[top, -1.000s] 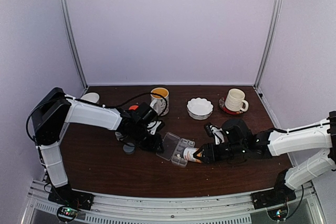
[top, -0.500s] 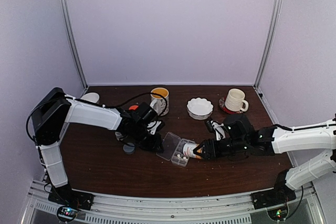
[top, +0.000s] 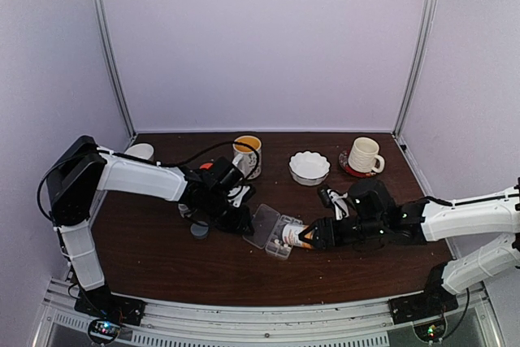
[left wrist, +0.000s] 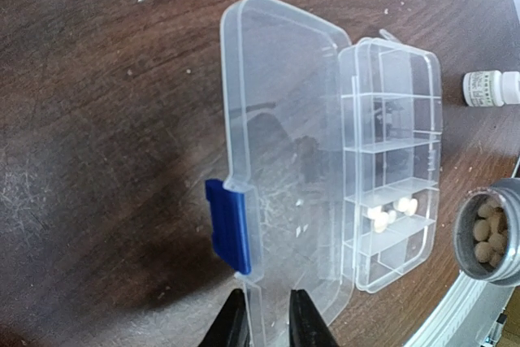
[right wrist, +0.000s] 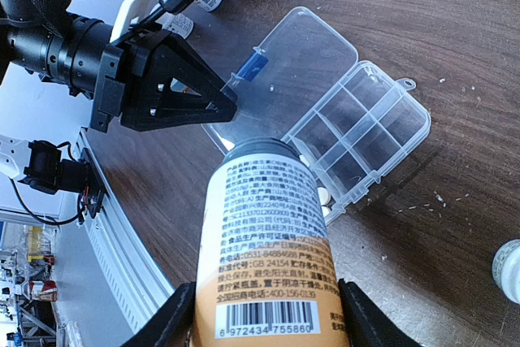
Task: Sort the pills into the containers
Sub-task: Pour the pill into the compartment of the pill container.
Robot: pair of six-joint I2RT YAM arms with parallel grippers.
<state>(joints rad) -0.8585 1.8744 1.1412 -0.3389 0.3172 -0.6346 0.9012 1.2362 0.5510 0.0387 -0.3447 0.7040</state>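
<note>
The dark brown wooden table [top: 162,258] carries everything. From its near edge the white-and-black left arm [top: 138,176] and right arm [top: 463,219] reach inward and meet around the clear flat rectangular plastic organizer box [left wrist: 390,160], which lies near the middle of the table with its hinged transparent lid [left wrist: 276,119] folded flat open beside it.

The left gripper [left wrist: 264,318] has its jaws drawn narrow on the free rim of that lid, just beside the blue plastic clasp [left wrist: 227,225]. The right gripper [right wrist: 264,327] is clamped on a white-and-orange labelled pill bottle with a grey neck [right wrist: 264,258]. The bottle is tipped over, with its open mouth just beside the box's compartments.

Behind them stand a white mug with an orange inside [top: 248,154], a white scalloped bowl [top: 309,166] and a cream mug [top: 364,154] on a reddish saucer [top: 348,165]. A round grey cap [top: 199,231] lies near the left gripper, and a small white bottle [left wrist: 487,87] lies past the far end of the box.

A few whitish pills [left wrist: 394,209] sit in one compartment, the second from the end nearest the tipped bottle (the other compartments look clear as far as the wrist views show). Tan-brown pills [left wrist: 487,237] fill the bottle's mouth.
</note>
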